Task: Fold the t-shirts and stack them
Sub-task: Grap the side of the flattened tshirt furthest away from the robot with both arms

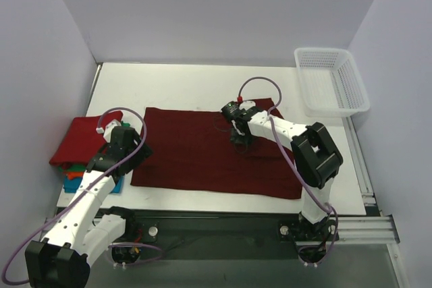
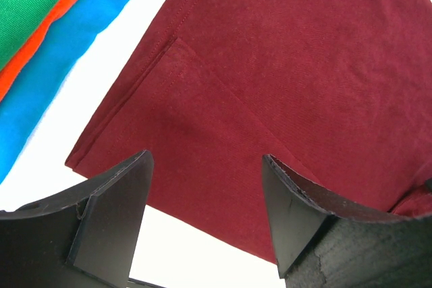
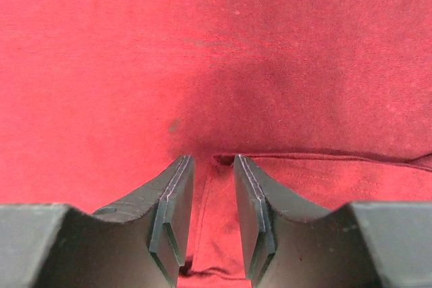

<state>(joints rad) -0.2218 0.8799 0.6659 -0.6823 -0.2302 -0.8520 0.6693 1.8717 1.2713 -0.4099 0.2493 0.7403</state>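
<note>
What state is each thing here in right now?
Dark maroon cloth t-shirt: spread out flat.
Bright red, green, orange and blue cloth shirts: stacked, red on top.
White plastic mesh basket: upright, empty.
Left tool: open, over the maroon shirt's corner.
Right tool: partly open, over the maroon cloth.

Lab test cell: blank white walls (image 1: 202, 11) enclosing white table (image 1: 189, 85).
</note>
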